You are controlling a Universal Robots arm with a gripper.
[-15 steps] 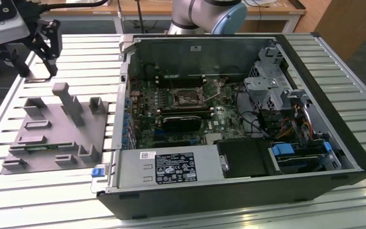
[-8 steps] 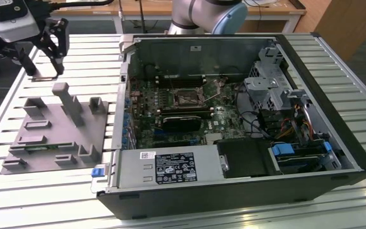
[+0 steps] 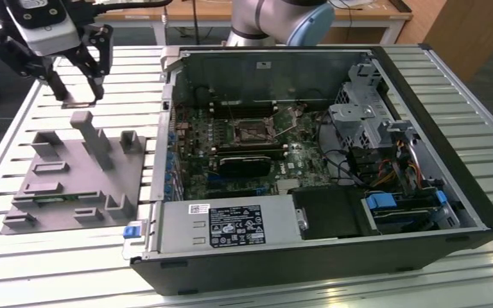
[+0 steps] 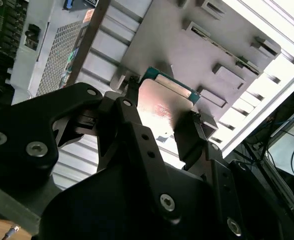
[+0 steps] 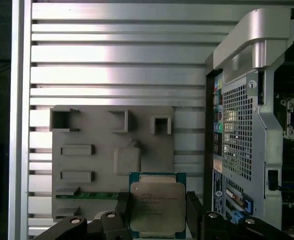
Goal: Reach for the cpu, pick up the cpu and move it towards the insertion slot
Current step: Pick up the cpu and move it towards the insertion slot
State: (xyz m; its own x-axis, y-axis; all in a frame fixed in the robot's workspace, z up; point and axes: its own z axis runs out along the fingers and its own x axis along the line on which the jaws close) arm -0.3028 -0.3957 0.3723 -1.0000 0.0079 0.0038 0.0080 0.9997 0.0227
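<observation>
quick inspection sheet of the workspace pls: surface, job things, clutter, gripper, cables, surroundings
surface: slatted metal table carrying an open computer case and a grey plastic tray
job's things: cpu held above the tray; insertion slot on the board inside the case, well apart from the cpu
clutter: green circuit strip lying in a tray recess
gripper: gripper shut on the cpu's edges
cables: coloured wire bundle inside the case
surroundings: wooden benches behind the table

cpu (image 5: 157, 207): flat square chip, silvery face on a green board, clamped at two opposite edges by the gripper (image 5: 158, 216), clear of the grey tray (image 5: 87, 170). insertion slot (image 3: 251, 133): square metal-framed socket, dark centre, inside the open case (image 3: 315, 256), well apart.
</observation>
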